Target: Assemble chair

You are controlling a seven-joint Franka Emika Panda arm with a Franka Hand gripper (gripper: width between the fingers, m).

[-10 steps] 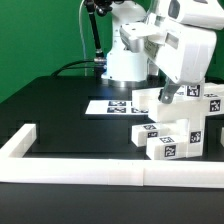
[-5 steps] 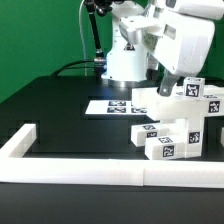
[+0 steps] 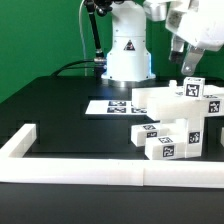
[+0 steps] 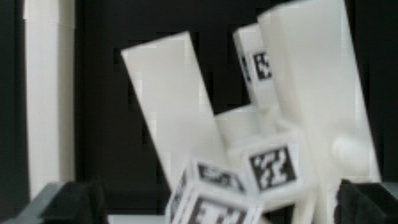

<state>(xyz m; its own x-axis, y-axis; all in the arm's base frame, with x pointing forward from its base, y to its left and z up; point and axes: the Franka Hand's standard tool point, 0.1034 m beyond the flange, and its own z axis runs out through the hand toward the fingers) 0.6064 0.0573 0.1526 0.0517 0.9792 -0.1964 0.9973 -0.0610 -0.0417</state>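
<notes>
Your jaws hang wide and empty above the chair on the bench, between grasps I'd say, so next line up squarely on an unseated piece.

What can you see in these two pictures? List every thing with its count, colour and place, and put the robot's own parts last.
chair: one partly built assembly, white blocks with black-and-white tags, on the table at the exterior view's right
marker board: one, white with tags, flat on the table in front of the arm's base
border rail: one, white, along the table's near edge, with a corner at the exterior view's left
table: one, black
backdrop: one, green, behind the scene
arm base: one, white, behind the marker board
gripper: one, open and empty, above the chair
</notes>
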